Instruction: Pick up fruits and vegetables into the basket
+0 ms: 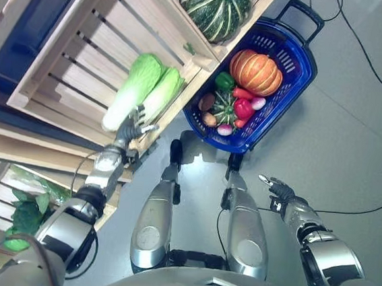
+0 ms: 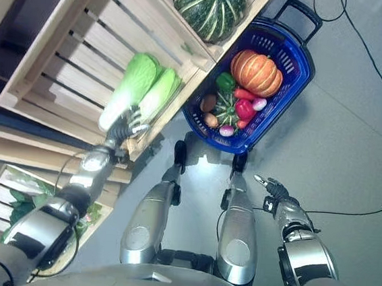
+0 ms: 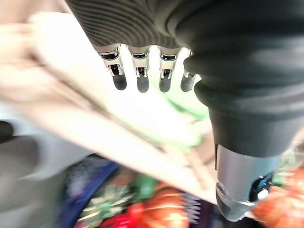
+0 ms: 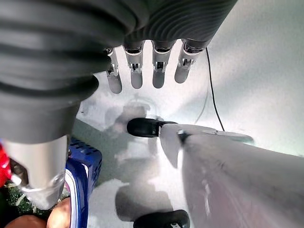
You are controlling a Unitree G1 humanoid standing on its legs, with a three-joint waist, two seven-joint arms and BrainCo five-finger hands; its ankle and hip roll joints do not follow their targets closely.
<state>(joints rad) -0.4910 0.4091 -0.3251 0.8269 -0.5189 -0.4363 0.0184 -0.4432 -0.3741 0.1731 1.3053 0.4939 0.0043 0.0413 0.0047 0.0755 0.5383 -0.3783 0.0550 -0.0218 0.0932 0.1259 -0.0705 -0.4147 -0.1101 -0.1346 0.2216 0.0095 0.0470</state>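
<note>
- Cabbage (image 1: 137,87) is your target: two pale green heads lie side by side in the wooden crate (image 1: 64,50), at about 10 o'clock in the head views.
- Your left hand (image 1: 133,125) sits at the crate's front edge, just below the stalk end of the cabbage, fingers straight and loosely spread, holding nothing. From these pictures you cannot tell whether the fingertips touch the cabbage yet.
- Your right hand (image 1: 278,188) hangs idle over the grey floor (image 1: 352,152) at about 4 o'clock, fingers relaxed and empty.
- Outward from the left hand, at about 1 o'clock, the blue basket (image 1: 299,72) stands on the floor just beside the crate. It already holds an orange pumpkin (image 1: 255,71), a green pepper (image 1: 224,80), a small striped squash (image 1: 225,108) and several small red and pink pieces.
- A large striped green squash (image 1: 214,7) rests on the crate's far corner at 12 o'clock, just above the basket.
- More leafy greens (image 1: 25,215) sit in a lower crate at about 8 o'clock.
- By my reading, you are in the reach step, with the grasp not yet made.
- Next, push the left hand further up along the nearer cabbage and curl the fingers round its thick lower part. It is long and likely slippery, so take it near the middle before swinging toward the basket.
</note>
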